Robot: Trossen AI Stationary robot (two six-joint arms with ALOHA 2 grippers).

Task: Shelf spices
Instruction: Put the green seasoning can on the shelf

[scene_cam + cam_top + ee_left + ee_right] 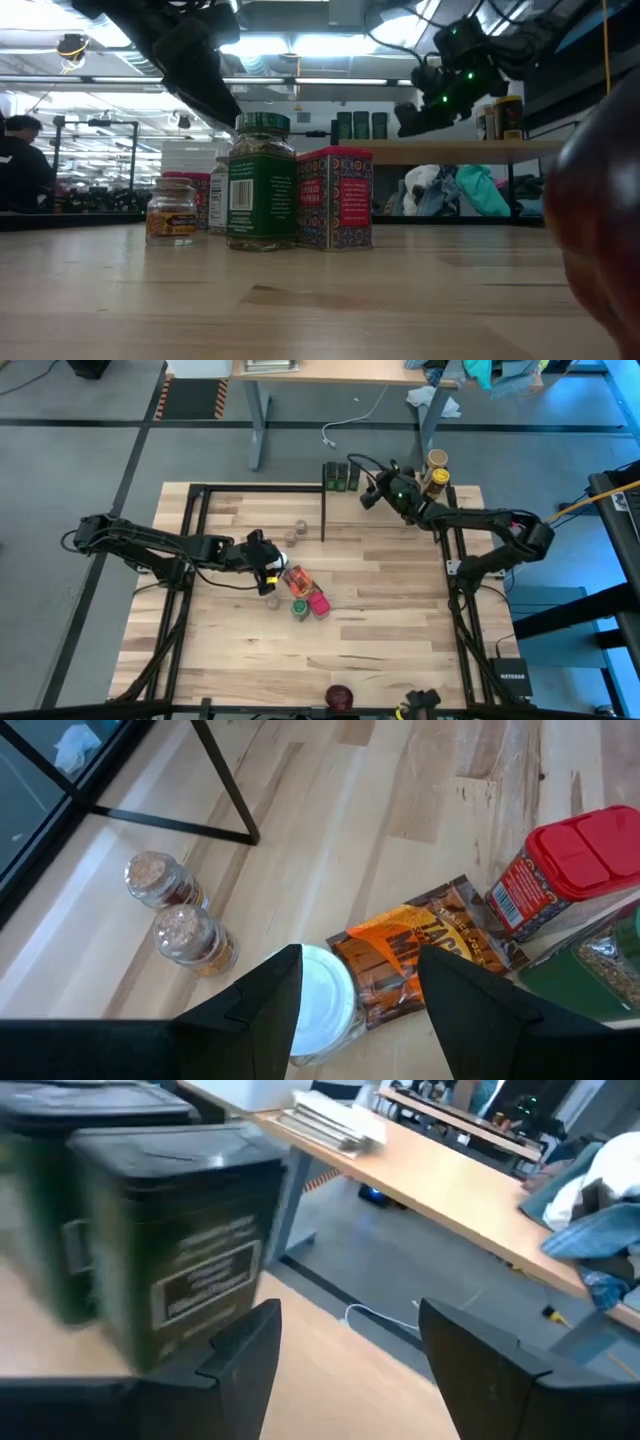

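White-capped bottle [322, 995] between left claw [355, 990] fingers.

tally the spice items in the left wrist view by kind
small tan-topped jars: 2
white-capped bottle: 1
orange packet: 1
red-lidded box: 1
green jar, partly in view: 1
total: 6

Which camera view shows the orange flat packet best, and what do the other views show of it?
The left wrist view shows the orange flat packet best: it lies flat just past the open left gripper, print visible. The high view shows it only as a small patch. In the low and right wrist views I cannot find it.
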